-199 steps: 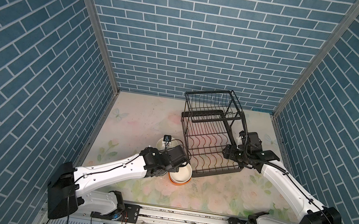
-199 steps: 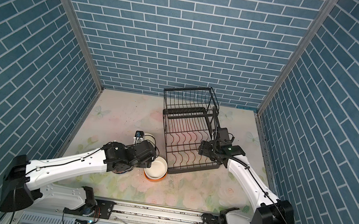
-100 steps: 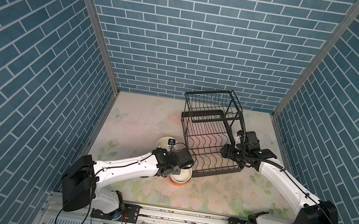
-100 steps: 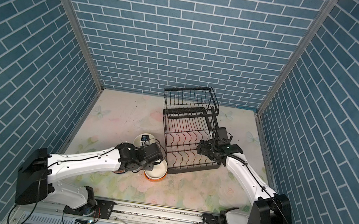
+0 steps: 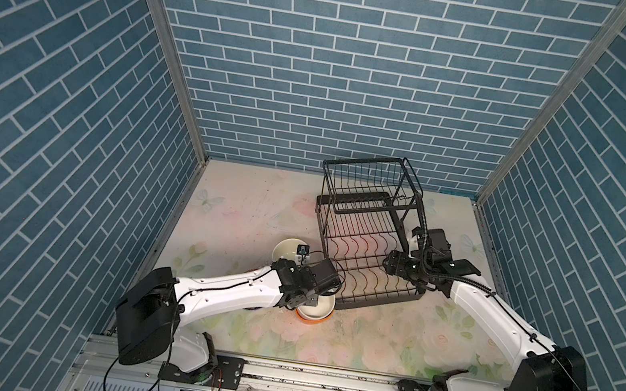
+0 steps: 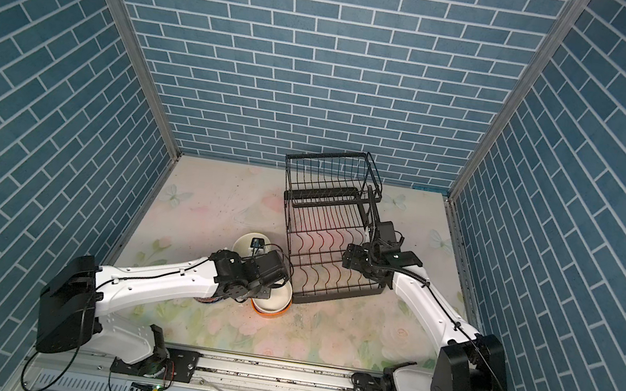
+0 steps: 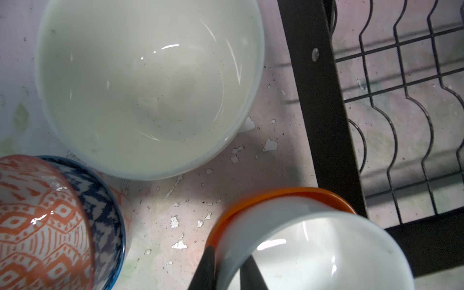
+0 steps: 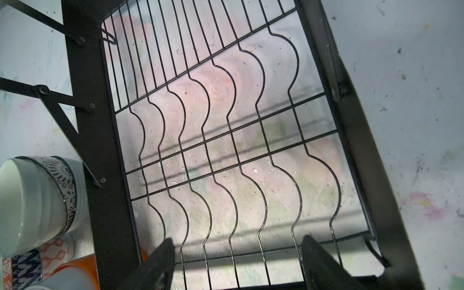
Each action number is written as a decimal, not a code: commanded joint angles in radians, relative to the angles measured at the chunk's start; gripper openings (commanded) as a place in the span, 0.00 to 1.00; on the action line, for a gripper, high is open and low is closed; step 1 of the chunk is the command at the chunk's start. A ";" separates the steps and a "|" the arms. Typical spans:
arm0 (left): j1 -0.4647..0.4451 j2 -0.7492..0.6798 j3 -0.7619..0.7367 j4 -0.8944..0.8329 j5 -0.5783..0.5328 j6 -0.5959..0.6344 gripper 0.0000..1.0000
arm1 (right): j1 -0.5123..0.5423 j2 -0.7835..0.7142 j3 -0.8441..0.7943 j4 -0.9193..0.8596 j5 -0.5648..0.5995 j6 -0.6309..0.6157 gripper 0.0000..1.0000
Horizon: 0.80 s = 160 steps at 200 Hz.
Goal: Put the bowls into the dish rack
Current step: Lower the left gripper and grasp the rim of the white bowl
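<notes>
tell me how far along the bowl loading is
Nothing is loaded: the dish rack holds no bowls. In hand: the left gripper pinches the wall of the white bowl nested in the orange bowl. Left: that pair, the pale bowl and the patterned ones. The right gripper hovers open over the rack.

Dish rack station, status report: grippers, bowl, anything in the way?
Left gripper pinching white bowl rim. Right gripper open over dish rack, which holds no bowls. Rack's black frame close beside the gripped bowl.
</notes>
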 commanded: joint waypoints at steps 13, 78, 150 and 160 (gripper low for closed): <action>-0.005 -0.003 -0.005 0.009 -0.008 0.001 0.10 | 0.006 0.011 -0.026 0.006 -0.011 0.013 0.79; -0.005 -0.033 -0.018 0.039 -0.010 0.018 0.00 | 0.006 0.011 -0.017 0.006 -0.017 0.011 0.79; -0.007 -0.139 -0.037 0.114 -0.031 0.079 0.00 | 0.006 0.015 0.000 0.022 -0.088 -0.006 0.80; -0.008 -0.153 -0.042 0.132 -0.031 0.089 0.00 | 0.006 0.016 0.002 0.032 -0.118 -0.011 0.79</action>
